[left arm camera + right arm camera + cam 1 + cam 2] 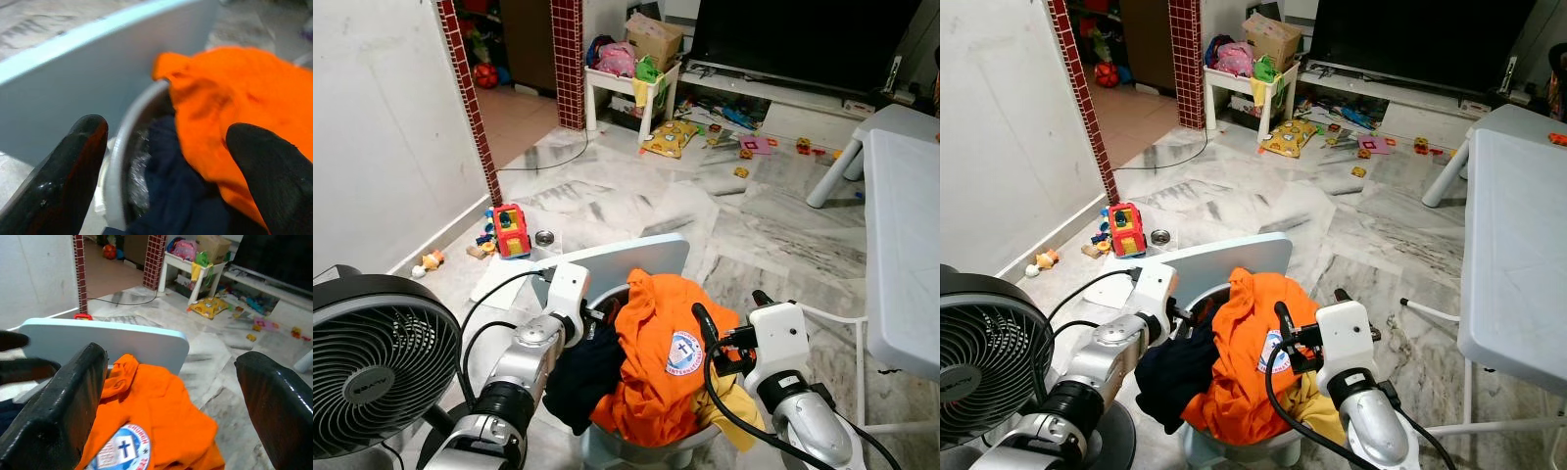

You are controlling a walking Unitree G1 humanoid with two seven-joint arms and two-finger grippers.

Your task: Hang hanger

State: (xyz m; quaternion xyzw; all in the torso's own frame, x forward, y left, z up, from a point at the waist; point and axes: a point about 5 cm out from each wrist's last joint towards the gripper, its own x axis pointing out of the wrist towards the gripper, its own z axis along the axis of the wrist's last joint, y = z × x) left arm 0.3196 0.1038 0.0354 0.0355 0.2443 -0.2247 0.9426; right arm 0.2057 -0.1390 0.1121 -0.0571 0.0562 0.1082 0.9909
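- An orange shirt (656, 352) with a round blue and white badge (684, 351) bearing a cross.
- A dark navy garment (582, 377) beside it, and a yellow cloth (736, 406) under the orange.
- A pale grey laundry basket (115, 171) with a light blue-white lid (626, 259).
- White and grey veined marble floor (754, 225).
- Red and white tiled pillars (568, 59).
- A black fan (377, 367).
- A red, yellow and blue toy truck (510, 231).
- A yellow patterned cushion (671, 136).
- A white folding table (906, 245).
- A black television screen (793, 39).
- Silver arms with white wrists and glossy black fingers (63, 411).
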